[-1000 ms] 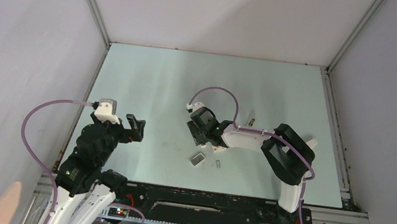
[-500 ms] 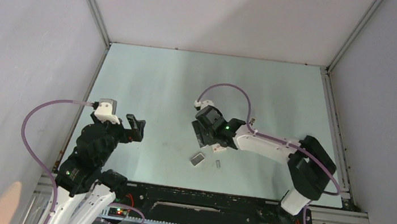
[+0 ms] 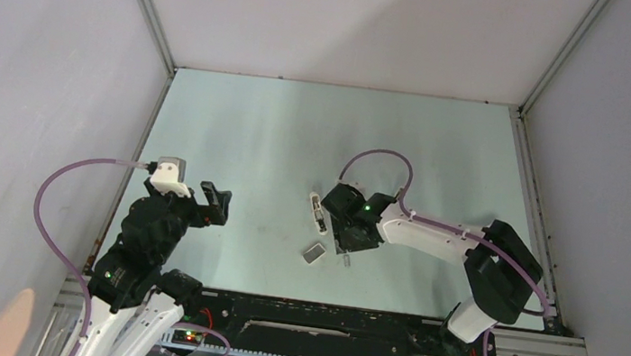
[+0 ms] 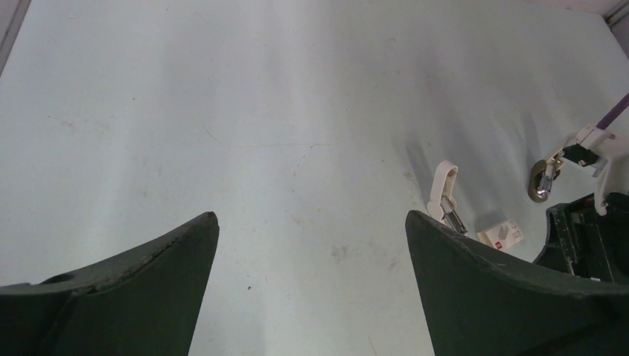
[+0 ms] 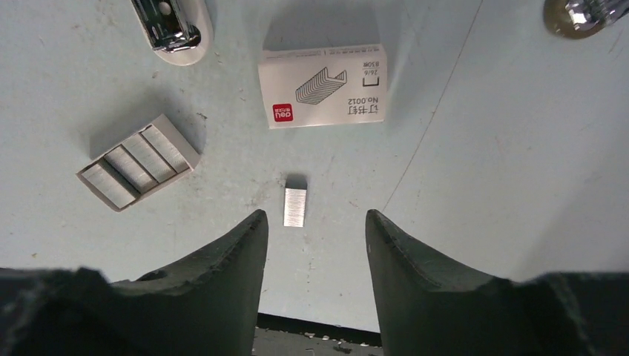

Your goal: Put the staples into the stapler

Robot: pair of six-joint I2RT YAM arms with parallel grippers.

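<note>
A small silver strip of staples (image 5: 295, 206) lies flat on the table, just ahead of my right gripper (image 5: 314, 215), which is open, empty and above the table. A grey tray (image 5: 138, 162) with several more staple strips lies to its left, also seen in the top view (image 3: 314, 251). The white printed staple box (image 5: 323, 87) lies beyond the strip. The white stapler (image 3: 317, 212) lies left of the right gripper (image 3: 347, 244); its metal end (image 5: 172, 26) shows in the right wrist view. My left gripper (image 3: 216, 204) is open and empty, far left of the stapler (image 4: 445, 194).
A small round brass and metal piece (image 4: 541, 184) lies near the right arm, also at the top right of the right wrist view (image 5: 586, 13). The table's near edge (image 5: 334, 326) is just behind the right fingers. Grey walls enclose the table.
My right gripper has moved right and toward the near edge, off the stapler, which now lies uncovered. It now hovers by the staple strip. The left arm has not moved.
</note>
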